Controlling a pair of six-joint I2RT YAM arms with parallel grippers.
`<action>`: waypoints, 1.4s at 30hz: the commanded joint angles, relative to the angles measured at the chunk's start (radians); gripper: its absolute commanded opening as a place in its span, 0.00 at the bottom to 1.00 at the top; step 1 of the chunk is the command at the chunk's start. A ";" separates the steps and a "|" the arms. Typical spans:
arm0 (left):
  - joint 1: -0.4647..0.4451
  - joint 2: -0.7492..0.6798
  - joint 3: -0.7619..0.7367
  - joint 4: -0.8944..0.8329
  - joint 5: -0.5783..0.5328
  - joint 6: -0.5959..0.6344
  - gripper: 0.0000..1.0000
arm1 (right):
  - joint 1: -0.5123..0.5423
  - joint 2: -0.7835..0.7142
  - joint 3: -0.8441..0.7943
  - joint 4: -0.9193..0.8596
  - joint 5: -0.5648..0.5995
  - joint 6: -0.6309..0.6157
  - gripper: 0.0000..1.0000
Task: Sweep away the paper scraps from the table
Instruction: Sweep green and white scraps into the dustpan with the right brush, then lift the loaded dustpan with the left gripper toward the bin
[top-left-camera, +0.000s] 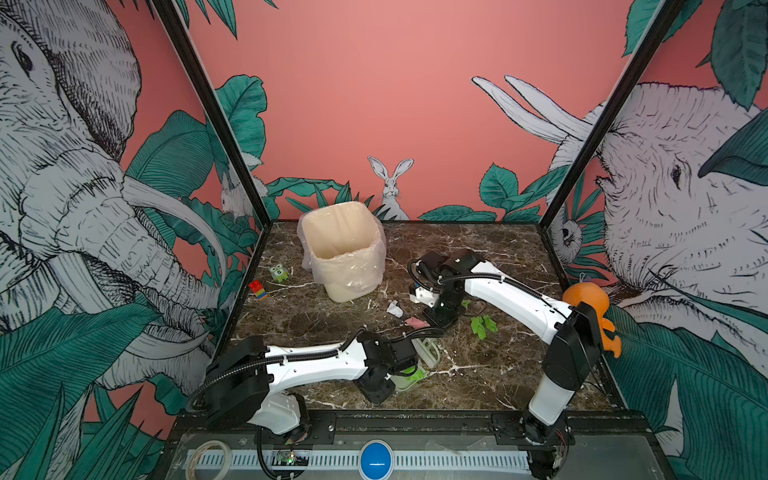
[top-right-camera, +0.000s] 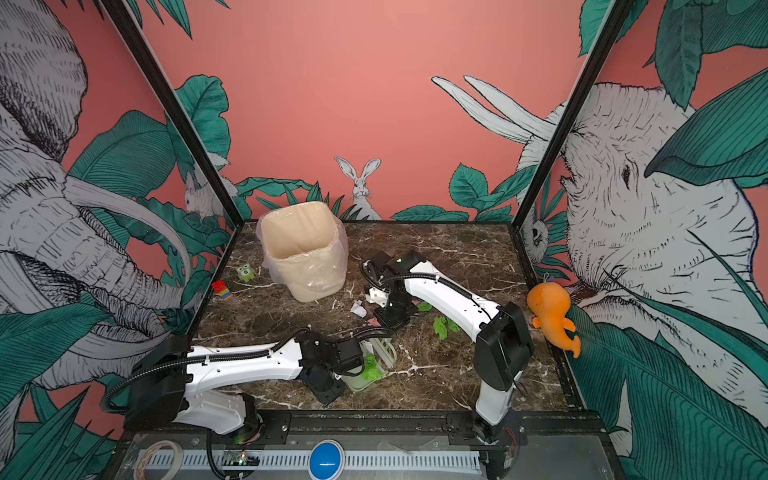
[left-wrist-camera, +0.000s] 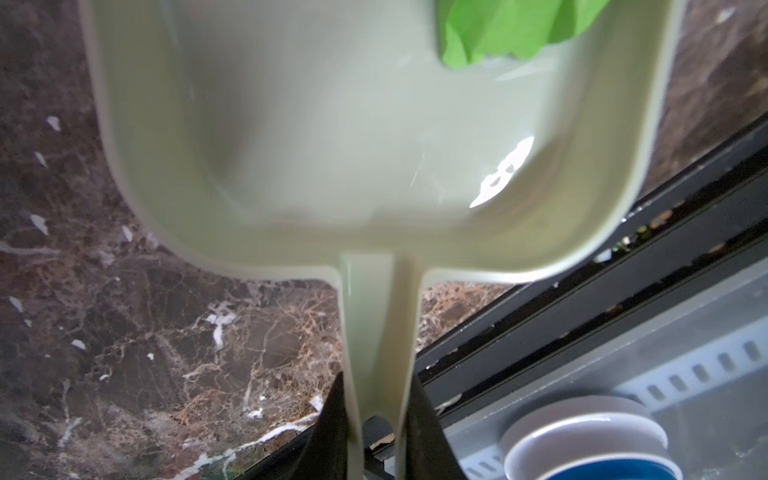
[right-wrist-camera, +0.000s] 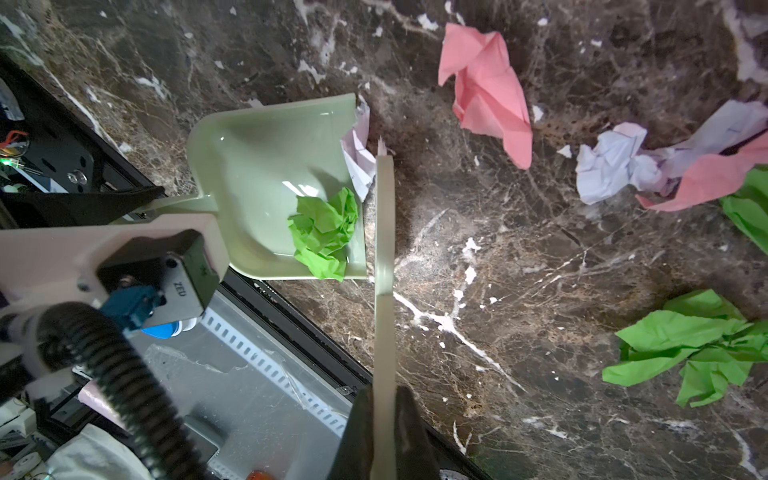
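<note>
Crumpled pink, white and green paper scraps (right-wrist-camera: 486, 95) lie mid-way across the table (right-wrist-camera: 498, 291), with one green wad (right-wrist-camera: 324, 232) inside the pale dustpan (right-wrist-camera: 257, 166) near the front edge. The left gripper (left-wrist-camera: 376, 436), arm stretched low, pinches the dustpan handle. The right gripper (right-wrist-camera: 384, 432), wrist bent down, clamps the brush (right-wrist-camera: 384, 232).

Table (top-left-camera: 478, 374) dark brown marble, white veins. Paper scraps (right-wrist-camera: 486, 91) pink, white, bright green. Dustpan (right-wrist-camera: 249, 174) pale sage green. Bin (top-left-camera: 332, 232) cream. Plush toy (top-left-camera: 586, 297) orange.

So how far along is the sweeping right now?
Done: one green scrap lies in the dustpan. In hand: left gripper holds the dustpan, right gripper the brush, a white scrap at the lip. Remaining: pink scrap, white wad, green pile, others, on the table.
</note>
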 joint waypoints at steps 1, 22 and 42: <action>0.008 -0.030 -0.021 -0.002 0.005 -0.017 0.00 | -0.003 -0.004 0.031 -0.029 0.052 -0.004 0.00; 0.008 -0.031 -0.021 0.000 0.005 -0.019 0.00 | 0.087 0.014 0.038 0.006 -0.127 0.009 0.00; 0.008 -0.081 -0.041 0.017 -0.050 -0.032 0.00 | -0.009 -0.128 0.014 -0.029 0.070 0.056 0.00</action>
